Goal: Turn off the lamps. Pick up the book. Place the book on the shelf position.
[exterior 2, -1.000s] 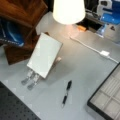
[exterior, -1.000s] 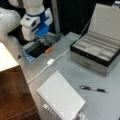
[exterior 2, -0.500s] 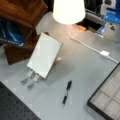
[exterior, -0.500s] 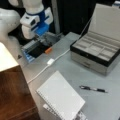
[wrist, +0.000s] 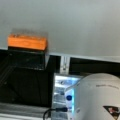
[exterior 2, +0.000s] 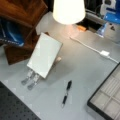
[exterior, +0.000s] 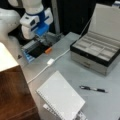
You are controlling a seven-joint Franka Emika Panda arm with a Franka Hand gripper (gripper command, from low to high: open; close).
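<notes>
We find the end effector (exterior: pixel 41 40) at the desk's (exterior: pixel 75 72) far edge, its opening hidden, so we cannot tell. The switch (exterior: pixel 50 61) lies just toward the desk's middle from it, cord running diagonally. The lamp (exterior 2: pixel 68 10) glows. The book (exterior: pixel 60 94) leans at the near edge beside the wooden block (exterior: pixel 13 92); a pen (exterior: pixel 93 89) lies near.

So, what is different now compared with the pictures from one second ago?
Very little. In a front view the robot's hand hangs at the table's far left edge, as before; any shift is too small to tell. It holds nothing. The glowing off-white lamp shade, the white spiral notebook leaning on its metal stand, the small white cord switch and the black pen all stayed in place.
</notes>
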